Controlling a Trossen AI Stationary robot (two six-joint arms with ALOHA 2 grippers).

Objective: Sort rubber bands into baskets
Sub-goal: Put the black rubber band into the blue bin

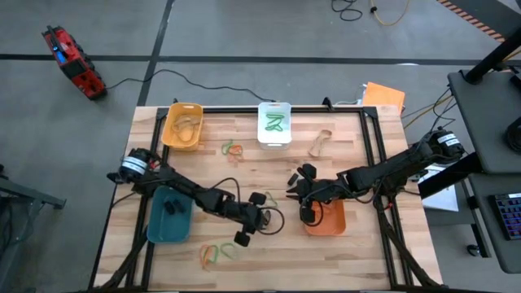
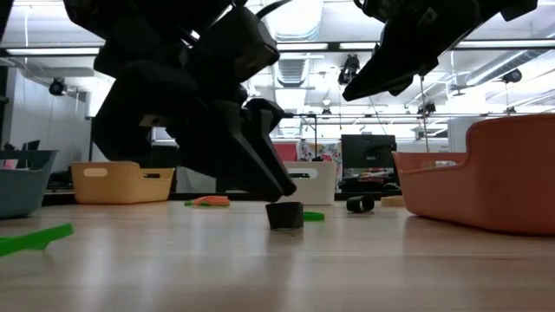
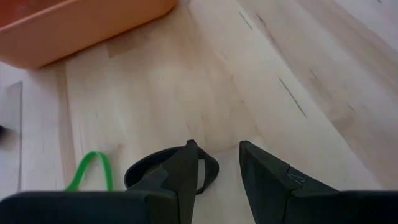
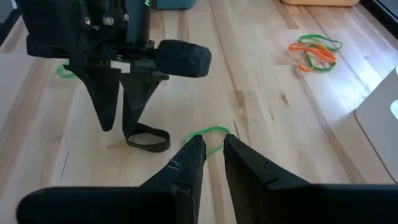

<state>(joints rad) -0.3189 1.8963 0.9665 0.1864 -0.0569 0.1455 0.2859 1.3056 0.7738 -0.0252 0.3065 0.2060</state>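
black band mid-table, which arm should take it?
Left, likely. The left gripper is already down at the black rubber band, one finger tip inside the loop, jaws parted. The right gripper sits farther off, nearer a green rubber band.

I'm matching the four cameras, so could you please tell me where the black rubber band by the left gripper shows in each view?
High view: the flat black rubber band loop lies at centre table under the left gripper, barely visible.
Low view: dark stub at centre.
Left wrist view: at that gripper's fingertips.
Right wrist view: left of centre.
Shared landmark: the thin green rubber band beside it.
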